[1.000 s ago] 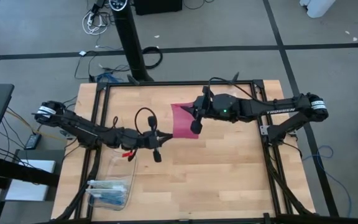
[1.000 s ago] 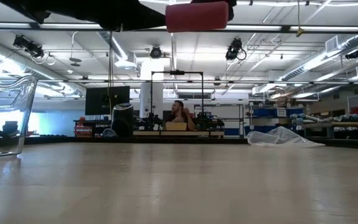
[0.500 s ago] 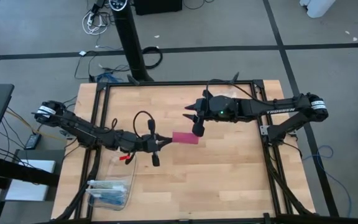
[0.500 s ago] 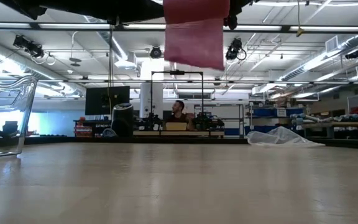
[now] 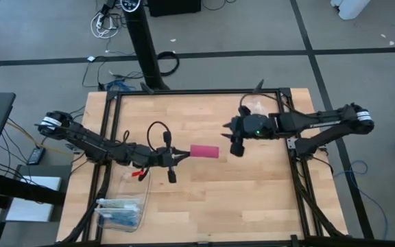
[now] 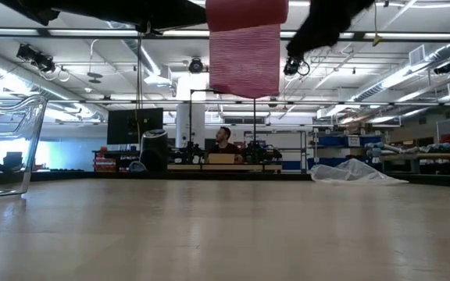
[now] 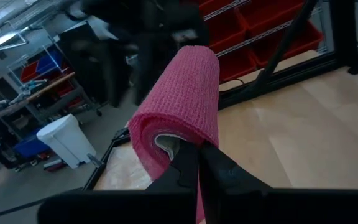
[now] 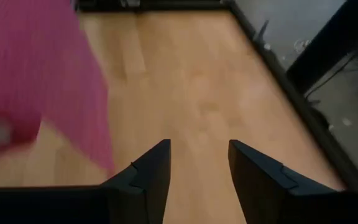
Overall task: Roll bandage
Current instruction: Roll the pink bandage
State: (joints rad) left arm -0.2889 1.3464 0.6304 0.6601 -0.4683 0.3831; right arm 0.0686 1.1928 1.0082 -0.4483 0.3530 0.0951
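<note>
The magenta-pink bandage (image 5: pixel 205 151) is a short roll held level above the middle of the table. In the low view its loose end (image 6: pixel 244 62) hangs flat below the roll (image 6: pixel 246 11), well clear of the tabletop. My left gripper (image 5: pixel 184 155) is shut on the roll's left end. My right gripper (image 5: pixel 237 145) is open and empty, a little to the right of the roll and apart from it. Its wrist view shows its spread fingers (image 8: pixel 194 168) and the blurred bandage (image 8: pixel 42 81) to one side. My left gripper (image 7: pixel 197 163) holds the roll by the rim of its open left end (image 7: pixel 166 146), pinched between the shut fingers. The fingers come level from the table's left and lie along the roll's axis. The roll sticks out past the fingertips, lifted clear, its free end hanging slack.
A clear plastic box with blue contents (image 5: pixel 121 211) stands at the near left corner, with a clear plastic bag (image 5: pixel 132 180) at the far right by the right arm. The black frame (image 5: pixel 290 147) borders the table. A person (image 6: pixel 225 144) sits in the room beyond.
The strip, spread flat between the two grippers a second ago, is now a roll on my left gripper, and its free end has dropped to hang below it. My right gripper has drawn away from the bandage toward the table's right edge.
</note>
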